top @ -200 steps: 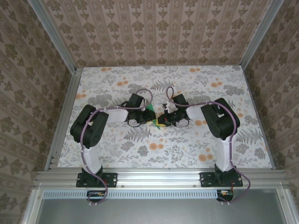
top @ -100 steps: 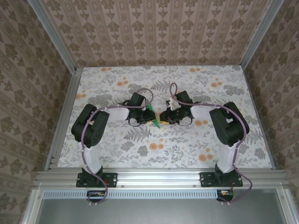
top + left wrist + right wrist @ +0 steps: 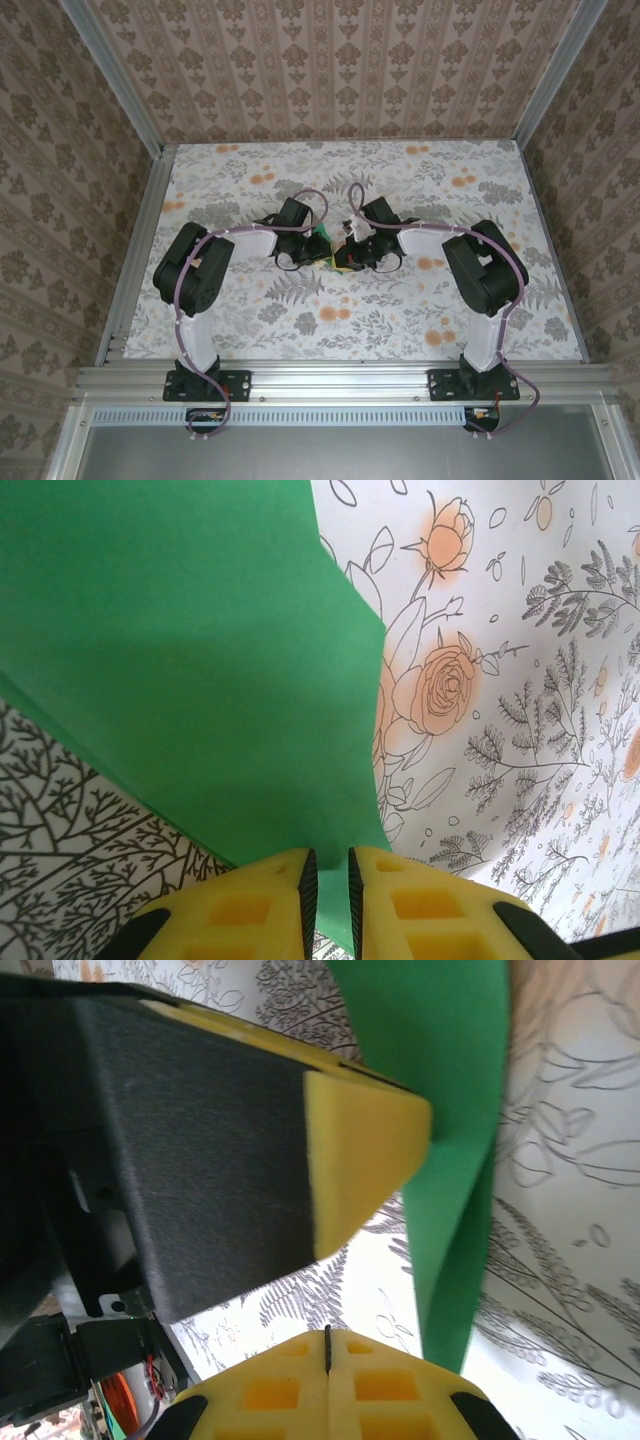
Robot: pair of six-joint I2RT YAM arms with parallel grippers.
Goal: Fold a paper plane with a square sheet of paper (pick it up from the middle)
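The green sheet of paper [image 3: 180, 650] is folded and held up off the table, between the two wrists in the top view [image 3: 326, 234]. My left gripper [image 3: 328, 880] is shut on its lower edge, with the paper running through the thin gap between the yellow pads. My right gripper [image 3: 327, 1345] is shut with its pads pressed together and nothing between them. The hanging fold of the paper [image 3: 450, 1080] passes just to the right of its tips. One yellow fingertip [image 3: 360, 1150] of the left gripper rests against the paper. In the top view both grippers meet mid-table, the left gripper [image 3: 322, 248] and the right gripper [image 3: 347, 256].
The table [image 3: 400, 320] has a floral cloth and is walled in by patterned panels behind an aluminium frame [image 3: 150, 210]. Both arms' elbows stand out to the sides, and open cloth lies in front of and behind the grippers.
The right wrist has risen a little. The left arm has hardly moved and keeps the paper.
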